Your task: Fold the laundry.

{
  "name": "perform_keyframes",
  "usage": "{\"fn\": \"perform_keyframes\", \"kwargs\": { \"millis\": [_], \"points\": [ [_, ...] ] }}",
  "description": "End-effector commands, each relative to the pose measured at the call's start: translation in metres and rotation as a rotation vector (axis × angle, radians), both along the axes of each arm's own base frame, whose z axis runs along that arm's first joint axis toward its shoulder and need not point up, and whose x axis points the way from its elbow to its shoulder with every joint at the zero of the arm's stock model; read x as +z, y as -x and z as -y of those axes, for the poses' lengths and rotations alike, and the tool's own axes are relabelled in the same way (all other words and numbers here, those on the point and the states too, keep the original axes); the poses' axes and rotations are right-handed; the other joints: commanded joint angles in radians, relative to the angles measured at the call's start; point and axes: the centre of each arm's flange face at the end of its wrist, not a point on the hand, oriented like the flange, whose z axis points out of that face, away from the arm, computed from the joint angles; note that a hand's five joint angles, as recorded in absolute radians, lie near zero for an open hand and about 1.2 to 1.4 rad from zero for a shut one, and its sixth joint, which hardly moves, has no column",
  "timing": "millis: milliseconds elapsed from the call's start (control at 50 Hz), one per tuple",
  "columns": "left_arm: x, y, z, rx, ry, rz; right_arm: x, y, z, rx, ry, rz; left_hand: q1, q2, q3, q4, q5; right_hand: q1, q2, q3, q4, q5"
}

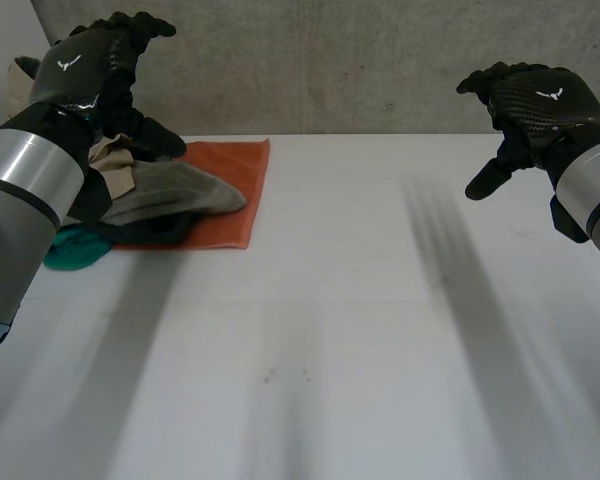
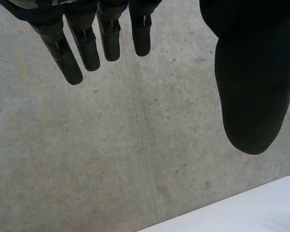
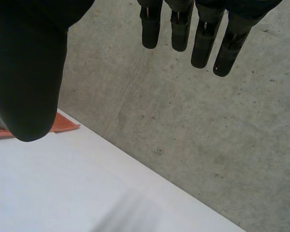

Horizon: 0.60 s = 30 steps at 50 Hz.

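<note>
Laundry pile (image 1: 158,205) sits heaped at the upper left of the head view, near the table's far edge, and nothing in it is folded yet. Underneath, an orange cloth (image 1: 232,178) lies flat like a mat. A grey garment (image 1: 175,190) slumps across it, a beige piece (image 1: 115,165) is bunched behind, and something teal (image 1: 75,250) pokes out at the pile's lower left.

Left hand (image 1: 88,68) hovers right above the heap, raised clear, touching nothing. Its wrist view shows fingers (image 2: 70,60) straight and thumb (image 2: 251,92) spread wide, nothing between them, facing the concrete wall (image 2: 135,145).

Right hand (image 1: 535,100) hangs at the upper right, well apart from the clothes, over the bare white table (image 1: 330,340). Its fingers (image 3: 203,46) are loose and extended, its thumb (image 3: 29,87) apart, and it is empty too. A corner of the orange cloth shows just past that thumb.

My read: the left hand is over the heap because it is nearest for the first pick, and the right is off to the side so the broad middle of the table is free for folding. This looks like the very start of the job. First, one garment has to be pulled out and spread.
</note>
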Motion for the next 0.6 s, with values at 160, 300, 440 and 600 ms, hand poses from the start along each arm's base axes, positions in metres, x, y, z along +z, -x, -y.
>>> {"fn": "perform_keyframes", "kwargs": {
  "millis": [160, 300, 440, 600],
  "points": [
    [-0.013, -0.01, 0.049, 0.092, 0.026, 0.116, -0.003, 0.0, 0.001, 0.001, -0.007, -0.004, -0.063, -0.068, -0.064, -0.068, -0.065, -0.036, -0.083, -0.098, -0.099, -0.084],
    [-0.044, -0.038, 0.116, 0.248, 0.082, 0.319, -0.004, 0.0, 0.001, 0.0, -0.005, -0.021, -0.066, -0.071, -0.067, -0.071, -0.068, -0.036, -0.083, -0.098, -0.099, -0.084],
    [-0.084, -0.095, 0.195, 0.481, 0.163, 0.554, -0.007, 0.0, 0.001, 0.002, -0.012, -0.026, -0.063, -0.068, -0.064, -0.068, -0.065, -0.036, -0.083, -0.098, -0.099, -0.084],
    [-0.104, -0.114, 0.242, 0.637, 0.362, 0.71, -0.012, -0.001, 0.003, 0.002, -0.026, -0.032, 0.098, 0.093, 0.097, 0.092, 0.096, -0.036, -0.083, -0.098, -0.099, -0.084]
  ]
}}
